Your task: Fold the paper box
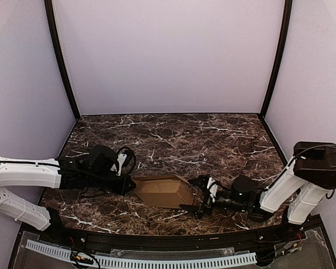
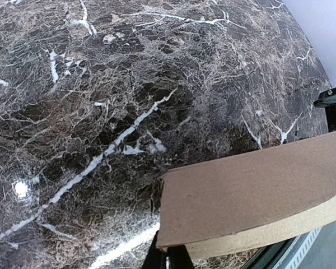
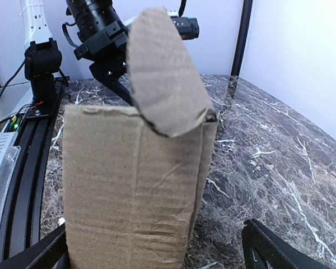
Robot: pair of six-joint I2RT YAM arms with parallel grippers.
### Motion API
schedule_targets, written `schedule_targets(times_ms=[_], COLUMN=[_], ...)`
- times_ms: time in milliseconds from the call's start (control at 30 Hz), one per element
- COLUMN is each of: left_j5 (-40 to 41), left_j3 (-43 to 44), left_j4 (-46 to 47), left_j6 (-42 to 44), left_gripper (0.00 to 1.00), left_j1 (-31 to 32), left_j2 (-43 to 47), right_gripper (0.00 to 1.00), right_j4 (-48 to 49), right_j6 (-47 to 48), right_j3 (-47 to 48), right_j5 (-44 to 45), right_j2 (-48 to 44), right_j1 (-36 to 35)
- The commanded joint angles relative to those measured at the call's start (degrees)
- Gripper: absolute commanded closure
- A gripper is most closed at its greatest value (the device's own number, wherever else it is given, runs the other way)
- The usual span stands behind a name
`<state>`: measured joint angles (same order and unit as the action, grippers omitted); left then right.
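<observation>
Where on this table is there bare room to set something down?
The far half of the table, between the paper box and the back wall, is bare. The near middle is crowded: the left hand and right hand sit at the box's ends.

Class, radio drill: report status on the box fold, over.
Left gripper shut on paper box, left end. Right gripper open, jaws either side of right end. Rounded flap untucked. Nothing blocking.

A plain brown paper box [image 1: 163, 191], partly folded, lies on its side near the front of the dark marble table [image 1: 173, 140] (one rounded end flap [image 3: 165, 73] stands open).
</observation>
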<state>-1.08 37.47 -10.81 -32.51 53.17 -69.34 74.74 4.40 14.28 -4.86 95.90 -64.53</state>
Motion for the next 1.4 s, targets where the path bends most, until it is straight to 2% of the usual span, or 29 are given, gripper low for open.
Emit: schedule_targets(times_ms=[0,233,467,633,767,933,1067,1200,1367], left_j5=[0.4,2.4,2.8,2.9,3.3,3.8,4.4,4.6,4.7], left_j3=[0.8,2.6,3.9,4.1,4.4,4.9,4.9,5.2,5.3], left_j4=[-6.1,-7.0,-7.1,-7.2,-7.4,-8.1,-8.6,-8.8,-8.8], left_j6=[-0.2,-0.7,-0.7,-1.0,-1.3,-1.6,-1.8,-1.8,-1.9], left_gripper=[1.00,1.00,1.00,1.00,1.00,1.00,0.99,1.00,0.99], left_j1=[0.5,0.6,0.7,0.9,1.1,1.2,1.2,1.4,1.4], left_j2=[-1.3,-2.1,-3.2,-3.5,-3.4,-3.4,-3.2,-3.3,-3.3], right_gripper=[0.01,0.01,0.01,0.01,0.01,0.02,0.10,0.25,0.35], right_j4=[-4.4,-15.0,-36.6,-44.6,-52.9,-65.3,-75.2,-84.7,-90.3], right_j6=[0.1,0.3,-2.4,-6.1,-6.0,-5.3,-8.1,-10.6,-11.8], right_j3=[-1.1,-0.6,6.4,9.2,13.1,21.6,29.1,36.3,41.1], right_j5=[-0.8,-2.0,-3.7,-4.5,0.6,8.1,16.7,22.7,25.1], right_j2=[-5.7,-15.3,-24.8,-29.6,-34.5,-33.6,-30.4,-26.2,-22.3], right_j1=[-0.4,-0.4,-0.4,-1.0,-3.5,-8.4,-10.8,-12.6,-14.2])
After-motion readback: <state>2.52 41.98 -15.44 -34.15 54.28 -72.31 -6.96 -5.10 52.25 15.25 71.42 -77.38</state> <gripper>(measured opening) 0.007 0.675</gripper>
